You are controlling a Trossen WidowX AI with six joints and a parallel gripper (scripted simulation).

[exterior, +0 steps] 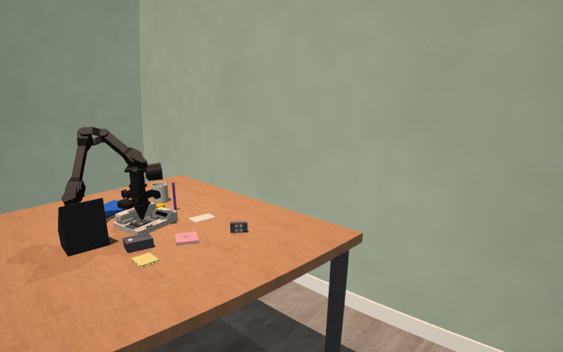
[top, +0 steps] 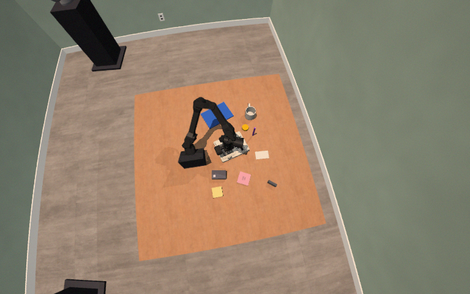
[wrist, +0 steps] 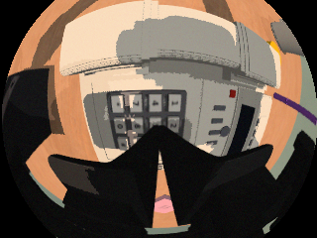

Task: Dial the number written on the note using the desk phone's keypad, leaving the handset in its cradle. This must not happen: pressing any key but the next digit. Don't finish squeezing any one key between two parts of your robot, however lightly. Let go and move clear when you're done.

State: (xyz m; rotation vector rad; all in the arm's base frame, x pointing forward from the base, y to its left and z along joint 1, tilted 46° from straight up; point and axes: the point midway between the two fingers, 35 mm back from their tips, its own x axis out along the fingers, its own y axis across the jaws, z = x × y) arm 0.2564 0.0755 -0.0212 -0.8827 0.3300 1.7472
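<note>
With its fingers pressed together on nothing, the gripper point(exterior: 141, 217) points straight down over the keypad point(wrist: 147, 119) of the desk phone point(exterior: 161, 216), which sits on the table point(exterior: 257, 265) in front of the arm's base point(exterior: 81, 226), between the blue pad point(top: 225, 110) and the pale note point(top: 262, 155). Seen from the wrist, the joined tip lies over the lower middle of the key grid; whether it already touches a key cannot be told. The handset point(wrist: 165, 43) lies in its cradle along the far side of the phone body, untouched. Judging by its look, the phone is a stiff plastic body, light enough to skid on the smooth table if pushed sideways, so each press likely wants to come straight down. The keys are small and close together, probably with a short springy travel; they call for no hold at all, only a poke from above with the closed tip as a single blunt point, which also keeps any key from being pinched between two parts. A pink note point(top: 243, 177), a yellow note point(top: 217, 192) and a mug point(top: 249, 112) lie nearby, clear of the arm.
</note>
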